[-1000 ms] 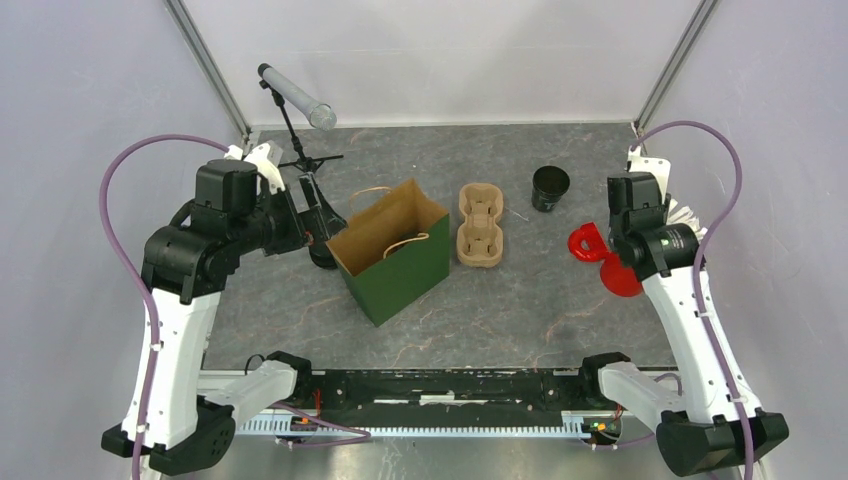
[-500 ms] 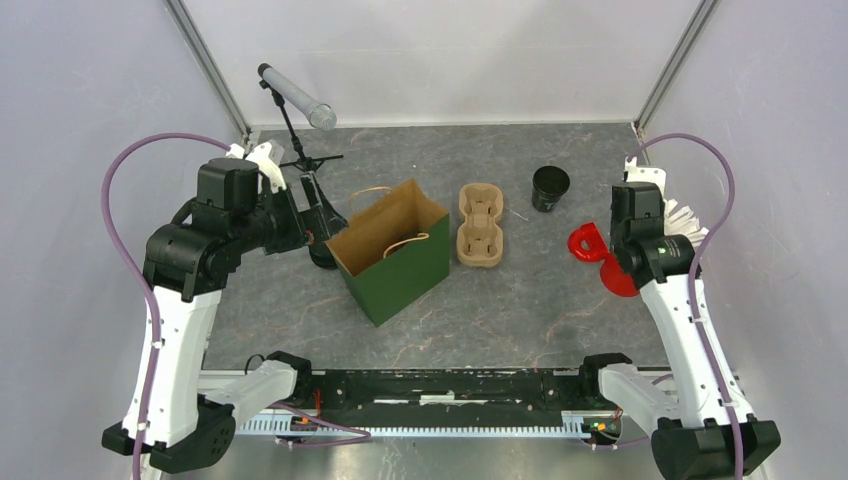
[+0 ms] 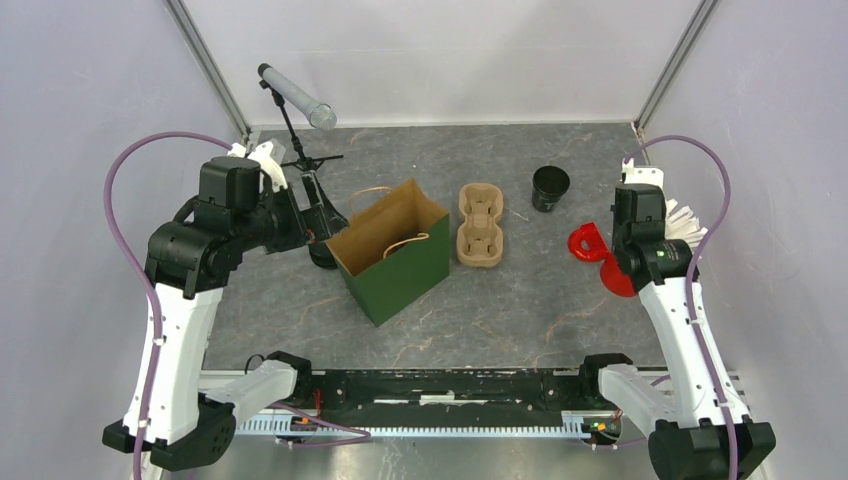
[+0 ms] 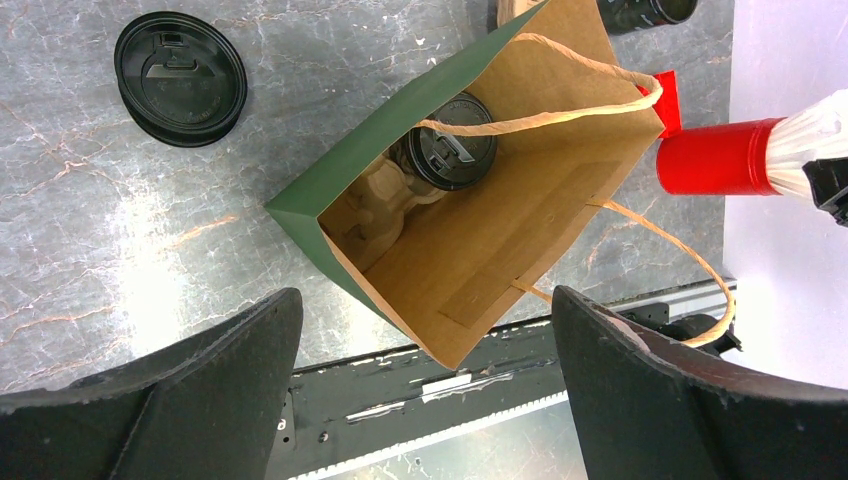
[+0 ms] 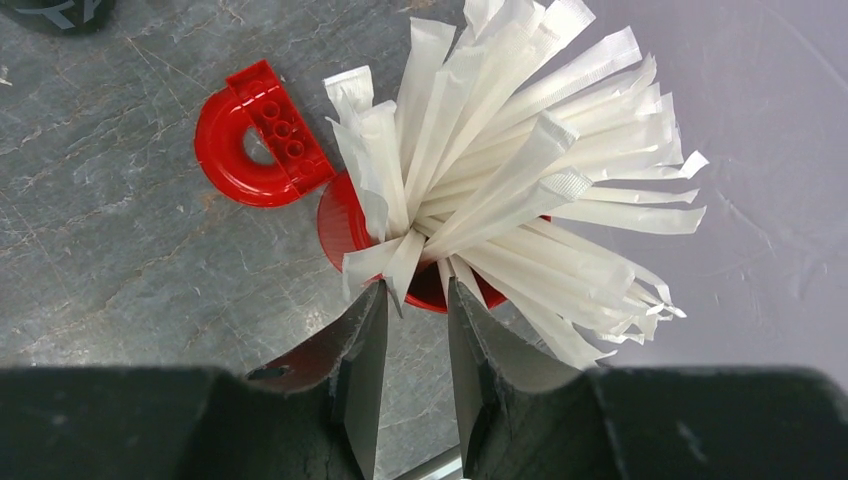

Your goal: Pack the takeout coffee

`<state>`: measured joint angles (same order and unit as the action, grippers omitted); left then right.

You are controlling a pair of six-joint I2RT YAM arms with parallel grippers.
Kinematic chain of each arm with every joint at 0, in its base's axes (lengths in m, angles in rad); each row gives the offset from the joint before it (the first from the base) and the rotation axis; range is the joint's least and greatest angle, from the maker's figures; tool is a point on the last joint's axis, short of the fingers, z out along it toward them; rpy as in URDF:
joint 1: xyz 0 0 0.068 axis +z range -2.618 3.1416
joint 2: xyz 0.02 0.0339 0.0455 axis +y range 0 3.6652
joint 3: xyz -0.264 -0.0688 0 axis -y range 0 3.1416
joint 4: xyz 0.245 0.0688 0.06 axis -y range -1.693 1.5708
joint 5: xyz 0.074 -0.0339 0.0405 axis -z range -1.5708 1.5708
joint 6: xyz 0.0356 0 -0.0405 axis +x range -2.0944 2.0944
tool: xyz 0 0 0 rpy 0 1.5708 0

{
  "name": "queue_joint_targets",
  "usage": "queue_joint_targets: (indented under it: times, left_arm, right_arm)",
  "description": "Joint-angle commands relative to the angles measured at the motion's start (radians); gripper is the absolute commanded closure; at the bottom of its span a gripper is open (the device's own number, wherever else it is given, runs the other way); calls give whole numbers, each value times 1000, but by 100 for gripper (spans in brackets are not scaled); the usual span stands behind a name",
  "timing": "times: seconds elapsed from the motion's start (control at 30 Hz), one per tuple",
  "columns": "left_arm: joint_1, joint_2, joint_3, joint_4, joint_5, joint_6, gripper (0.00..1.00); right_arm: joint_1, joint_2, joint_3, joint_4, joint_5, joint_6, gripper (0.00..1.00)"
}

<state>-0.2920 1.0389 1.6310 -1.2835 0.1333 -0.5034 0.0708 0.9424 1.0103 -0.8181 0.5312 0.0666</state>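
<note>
The takeout coffee [image 4: 455, 155], a black cup with a black sip lid, stands inside the open green paper bag [image 4: 330, 170], in a cardboard tray [image 4: 385, 195]. In the top view the bag [image 3: 400, 270] hides it. My left gripper [image 4: 425, 300] is wide open and empty, held above the bag's left side; it also shows in the top view [image 3: 318, 215]. My right gripper [image 5: 412, 300] is narrowly open, its fingertips at the lower ends of white wrapped straws [image 5: 500, 130] in a red cup [image 5: 345, 225]. Nothing is clearly gripped.
A loose black lid [image 4: 180, 65] lies left of the bag. A second cardboard tray [image 3: 480, 225] lies right of the bag, with a lidless black cup [image 3: 550, 187] to its right. A red plastic piece [image 3: 587, 243] lies beside the red cup [image 3: 622, 283]. A microphone stand [image 3: 295, 100] is at the back left.
My right arm has moved slightly down, toward the straws cup. The left arm, bag and cups have not visibly moved.
</note>
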Motion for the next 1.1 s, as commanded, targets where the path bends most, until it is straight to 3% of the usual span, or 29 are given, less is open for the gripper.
queue_joint_targets:
  times: [0.0,0.37,0.6,0.67,0.83,1.07]
  left_arm:
    - [4,1,15,33,5,35,0]
    - [4,16,29,35,12,34,0]
    - [-4,17,29,34,16,35,0]
    - [-6,17,25,34,17,33,0]
    - [-13,14,17,36,24,27,0]
    - [-13,9,-11,39,27,22,0]
  right_arm:
    - [-5,-1,3,63,3,-46,66]
    - [-5,2,-36,120,-37,-59,70]
    - [-5,-14,-12,82,1,-77,100]
    - [-6,-26,8,46,14,-68,100]
    - [-5,-21,162,-95,37,-43,100]
    - [-5,37,468,-218,-42,-114,100]
